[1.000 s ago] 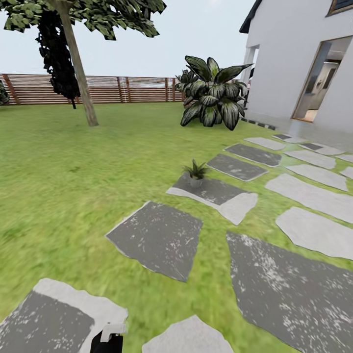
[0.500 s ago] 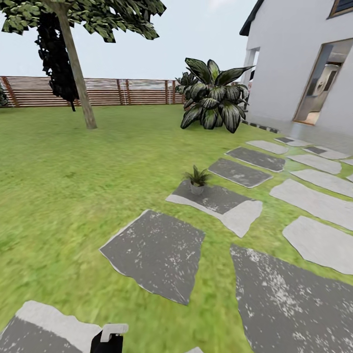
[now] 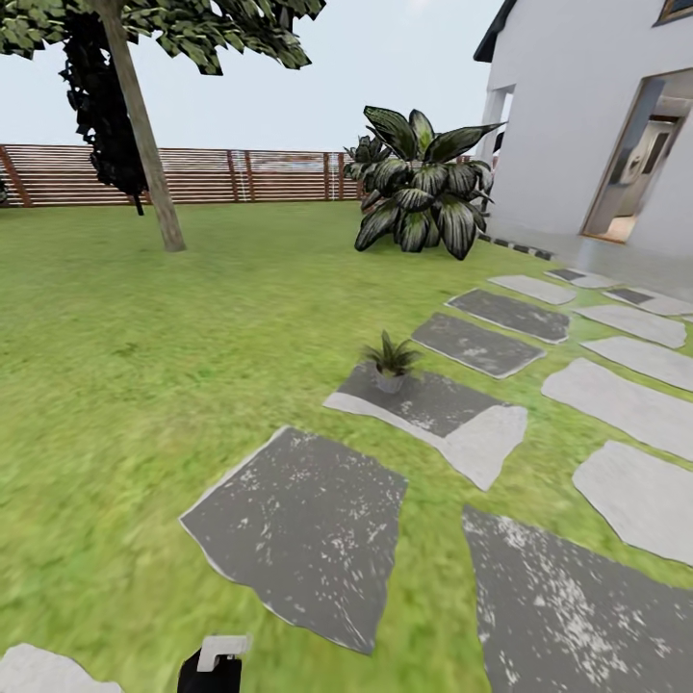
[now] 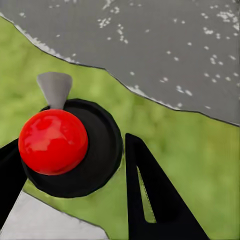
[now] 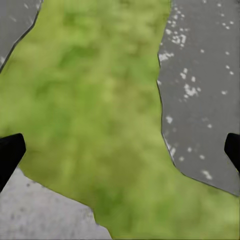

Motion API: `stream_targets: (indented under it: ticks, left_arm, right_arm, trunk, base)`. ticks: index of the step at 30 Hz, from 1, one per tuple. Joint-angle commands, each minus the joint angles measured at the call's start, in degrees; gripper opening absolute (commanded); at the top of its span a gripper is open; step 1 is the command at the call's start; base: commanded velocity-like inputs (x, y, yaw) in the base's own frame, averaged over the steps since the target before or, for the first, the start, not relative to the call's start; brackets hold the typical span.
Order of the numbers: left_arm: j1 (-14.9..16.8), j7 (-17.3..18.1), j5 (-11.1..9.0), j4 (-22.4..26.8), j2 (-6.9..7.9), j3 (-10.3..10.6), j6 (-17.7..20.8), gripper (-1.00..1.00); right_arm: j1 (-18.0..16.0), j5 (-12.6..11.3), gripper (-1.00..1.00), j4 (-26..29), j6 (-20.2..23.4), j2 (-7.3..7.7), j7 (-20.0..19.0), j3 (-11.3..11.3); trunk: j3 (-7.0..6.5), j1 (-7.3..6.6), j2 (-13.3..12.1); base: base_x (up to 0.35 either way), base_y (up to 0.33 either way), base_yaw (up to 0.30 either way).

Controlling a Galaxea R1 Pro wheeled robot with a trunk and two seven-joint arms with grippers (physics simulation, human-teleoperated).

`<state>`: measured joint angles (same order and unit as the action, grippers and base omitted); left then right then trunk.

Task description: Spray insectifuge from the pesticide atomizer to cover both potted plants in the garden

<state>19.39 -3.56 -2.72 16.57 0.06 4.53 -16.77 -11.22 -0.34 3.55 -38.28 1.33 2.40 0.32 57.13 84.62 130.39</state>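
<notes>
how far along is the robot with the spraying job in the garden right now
Done: the pesticide atomizer is picked up, held between the left gripper fingers; its red top shows in the left wrist view. In hand: one potted plant stands ahead on a stepping stone, apparently beyond spraying range. Left: spraying it and finding the second plant. The right gripper is open and empty.

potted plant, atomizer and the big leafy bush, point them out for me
potted plant (image 3: 390, 358), head view, on its green leaves above the small grey pot.
pesticide atomizer (image 3: 222, 649), left wrist view, on its red top.
broad-leaved bush (image 3: 422, 183), head view, on the middle of its dark striped leaves.
</notes>
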Motion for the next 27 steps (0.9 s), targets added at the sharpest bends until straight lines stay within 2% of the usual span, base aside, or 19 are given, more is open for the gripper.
stream_targets:
  ticks: [1,27]
  left_arm:
    - [0.0,-0.4,-0.3,0.0,0.03,0.5,-0.2,-1.00]
    - [-0.3,-0.4,-0.2,0.3,0.03,0.5,-0.2,-1.00]
  right_arm:
    - [0.0,0.0,1.00,0.0,-0.1,-0.01,0.2,0.1]
    - [0.0,0.0,1.00,0.0,-0.1,-0.02,0.2,0.1]
  trunk:
    - [0.05,0.02,0.0]
    - [0.05,0.02,0.0]
  base:
    - [0.338,0.000,0.000]
    - [0.338,0.000,0.000]
